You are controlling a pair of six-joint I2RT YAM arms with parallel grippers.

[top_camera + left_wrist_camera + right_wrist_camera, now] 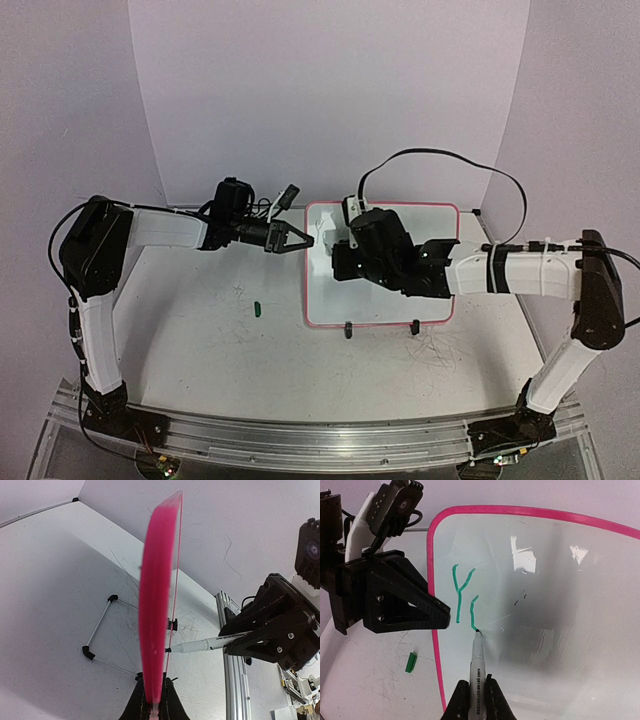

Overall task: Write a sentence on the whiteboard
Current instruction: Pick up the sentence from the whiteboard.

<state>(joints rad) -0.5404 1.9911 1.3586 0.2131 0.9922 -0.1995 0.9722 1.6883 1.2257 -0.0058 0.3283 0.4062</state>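
The whiteboard (430,225), white with a pink frame, lies right of the table's middle. My left gripper (305,243) is shut on its left edge, which shows edge-on as a pink band (157,605) between the fingers (170,702). My right gripper (477,687) is shut on a white marker (478,667). The marker's tip touches the board (545,580). Of the sentence (460,587), a green "Y" and one bent stroke beside it show. In the left wrist view the marker (210,643) meets the board from the right.
A green marker cap (257,309) lies on the scuffed table left of the board. Two black feet (348,330) stand at the board's near edge. A black cable (450,160) arcs over the board's far side. An aluminium rail (300,440) runs along the near edge.
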